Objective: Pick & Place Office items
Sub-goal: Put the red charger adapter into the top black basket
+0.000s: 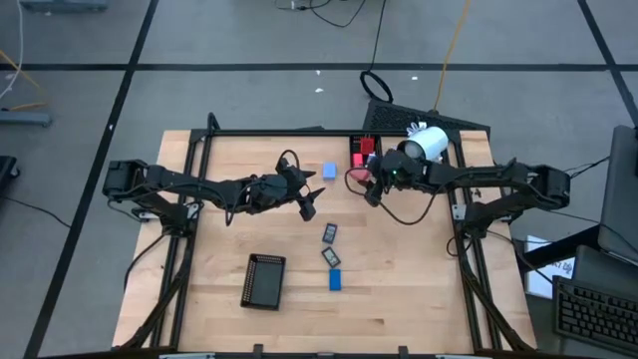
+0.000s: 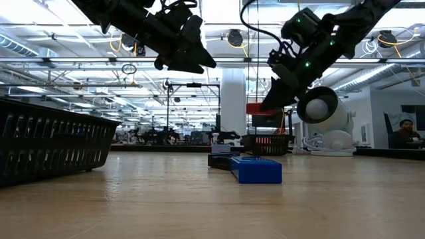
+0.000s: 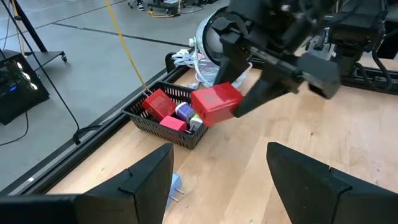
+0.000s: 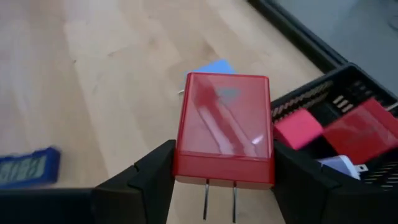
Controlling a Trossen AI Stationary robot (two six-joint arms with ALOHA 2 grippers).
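One red plug (image 4: 224,127) clamped in right gripper (image 4: 222,168), in the air just beside the basket (image 3: 163,118). Carry over rim, lower, then release. Left gripper (image 3: 217,180) open, empty, mid-table.

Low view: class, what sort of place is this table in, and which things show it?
Probably a big robotics lab or workshop: bare ceiling pipes, more work tables far behind, and cables hanging overhead.
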